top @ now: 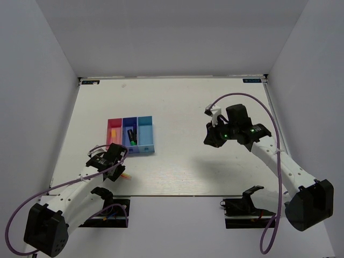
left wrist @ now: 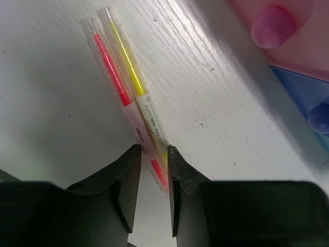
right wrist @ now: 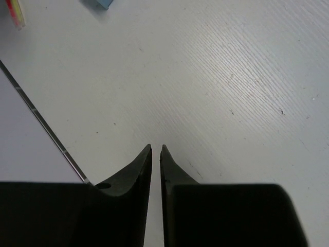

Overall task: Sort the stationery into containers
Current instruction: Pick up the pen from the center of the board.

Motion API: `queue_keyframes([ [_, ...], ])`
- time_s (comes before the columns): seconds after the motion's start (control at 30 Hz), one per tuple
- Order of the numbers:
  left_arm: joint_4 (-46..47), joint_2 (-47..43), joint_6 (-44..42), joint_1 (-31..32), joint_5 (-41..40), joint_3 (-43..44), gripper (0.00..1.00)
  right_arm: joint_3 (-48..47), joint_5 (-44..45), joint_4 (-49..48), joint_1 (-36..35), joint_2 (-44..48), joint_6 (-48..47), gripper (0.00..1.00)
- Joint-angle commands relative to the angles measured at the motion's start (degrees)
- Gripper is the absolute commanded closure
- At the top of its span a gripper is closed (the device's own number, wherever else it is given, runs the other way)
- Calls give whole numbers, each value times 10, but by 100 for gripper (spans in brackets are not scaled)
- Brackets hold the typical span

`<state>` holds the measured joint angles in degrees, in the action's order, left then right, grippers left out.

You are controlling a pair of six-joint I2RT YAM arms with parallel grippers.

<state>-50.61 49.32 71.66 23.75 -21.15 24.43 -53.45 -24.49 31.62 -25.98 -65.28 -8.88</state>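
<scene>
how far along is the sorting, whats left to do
Done: an orange-pink marker lies in the pink-red bin, and a green marker lies in the dark blue bin. In progress: the jaws of the left gripper are closing on the end of the pink and yellow pens, near the bins. Left: those pens are not yet in a bin, and the light blue bin looks empty. The right gripper holds nothing.

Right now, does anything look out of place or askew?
Only the two highlighter pens: they lie side by side on the table, outside the bins, their ends inside the left end effector. Nothing looks spilled or damaged.
</scene>
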Motion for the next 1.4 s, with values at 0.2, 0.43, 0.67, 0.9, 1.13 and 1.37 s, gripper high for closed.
queue_keyframes([
  [0.2, -10, -19, 47, -3, -4, 11, 64, 8, -25, -3, 9, 9, -4, 86],
  [0.43, -38, -55, 38, -3, -23, 37, 71, 9, -34, -2, 13, 5, -3, 86],
  [0.67, -27, -30, 31, -3, -33, 42, 71, 8, -38, -2, 15, 4, -1, 86],
  [0.9, -8, -16, 33, -4, -35, 34, 71, 9, -42, -2, 17, 2, 0, 86],
  [1.13, 9, 0, 29, -8, -36, 26, 71, 10, -47, 1, 22, 3, -2, 86],
  [1.37, 20, 9, 31, -12, -28, 11, 71, 9, -53, 2, 30, 3, -1, 86],
])
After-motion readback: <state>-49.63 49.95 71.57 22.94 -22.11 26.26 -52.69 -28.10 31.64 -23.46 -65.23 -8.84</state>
